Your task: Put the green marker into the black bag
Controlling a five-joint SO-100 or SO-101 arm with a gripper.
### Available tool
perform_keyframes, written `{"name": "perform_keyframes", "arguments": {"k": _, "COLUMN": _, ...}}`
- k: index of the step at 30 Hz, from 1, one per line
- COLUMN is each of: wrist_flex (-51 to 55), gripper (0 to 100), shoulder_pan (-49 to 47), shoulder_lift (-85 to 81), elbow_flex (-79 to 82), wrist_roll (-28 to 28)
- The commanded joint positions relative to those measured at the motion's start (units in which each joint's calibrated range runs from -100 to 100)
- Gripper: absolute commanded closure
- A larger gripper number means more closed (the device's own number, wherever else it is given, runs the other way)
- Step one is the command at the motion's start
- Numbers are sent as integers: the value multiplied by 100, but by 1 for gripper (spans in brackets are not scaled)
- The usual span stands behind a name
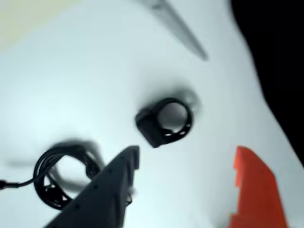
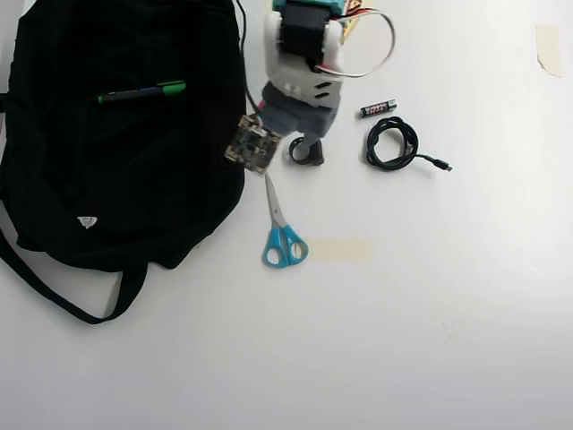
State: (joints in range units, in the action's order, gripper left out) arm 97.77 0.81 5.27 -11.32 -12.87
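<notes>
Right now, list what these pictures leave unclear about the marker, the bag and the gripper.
- Slim black marker with green cap: overhead view shows it lying on the large black fabric bag; whether the bag has an opening there cannot be told. The wrist view misses it.
- Gripper: hidden under the arm overhead; the wrist view shows its fingers apart.
- Small black ring: blurred in the wrist view.
- Blue-handled scissors: only a blurred blade there.

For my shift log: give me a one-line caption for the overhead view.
Green marker lying on the black bag, arm above a small black ring, scissors, cable and battery nearby.
</notes>
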Motion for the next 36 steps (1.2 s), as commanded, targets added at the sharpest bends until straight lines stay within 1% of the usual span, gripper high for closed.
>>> {"name": "perform_keyframes", "arguments": {"k": 1, "wrist_flex": -156, "gripper": 74, "shoulder_pan": -791, "shoulder_lift": -278, "elbow_flex": -350, "wrist_roll": -29}}
{"name": "perform_keyframes", "arguments": {"k": 6, "wrist_flex": -259, "gripper": 74, "shoulder_pan": -1248, "shoulder_lift": -428, "elbow_flex": -350, "wrist_roll": -197}}
{"name": "perform_keyframes", "arguments": {"k": 10, "wrist_flex": -414, "gripper": 75, "shoulder_pan": -1652, "shoulder_lift": -751, "elbow_flex": -341, "wrist_roll": -208}}
{"name": "perform_keyframes", "arguments": {"k": 15, "wrist_flex": -492, "gripper": 75, "shoulder_pan": -1883, "shoulder_lift": -934, "elbow_flex": -332, "wrist_roll": -213}}
{"name": "perform_keyframes", "arguments": {"k": 23, "wrist_flex": -509, "gripper": 97, "shoulder_pan": -1996, "shoulder_lift": -1158, "elbow_flex": -332, "wrist_roll": -213}}
{"name": "perform_keyframes", "arguments": {"k": 29, "wrist_flex": -535, "gripper": 98, "shoulder_pan": -1996, "shoulder_lift": -1689, "elbow_flex": -207, "wrist_roll": -160}}
{"name": "perform_keyframes", "arguments": {"k": 36, "wrist_flex": -526, "gripper": 98, "shoulder_pan": -1928, "shoulder_lift": -2145, "elbow_flex": 467, "wrist_roll": -113}}
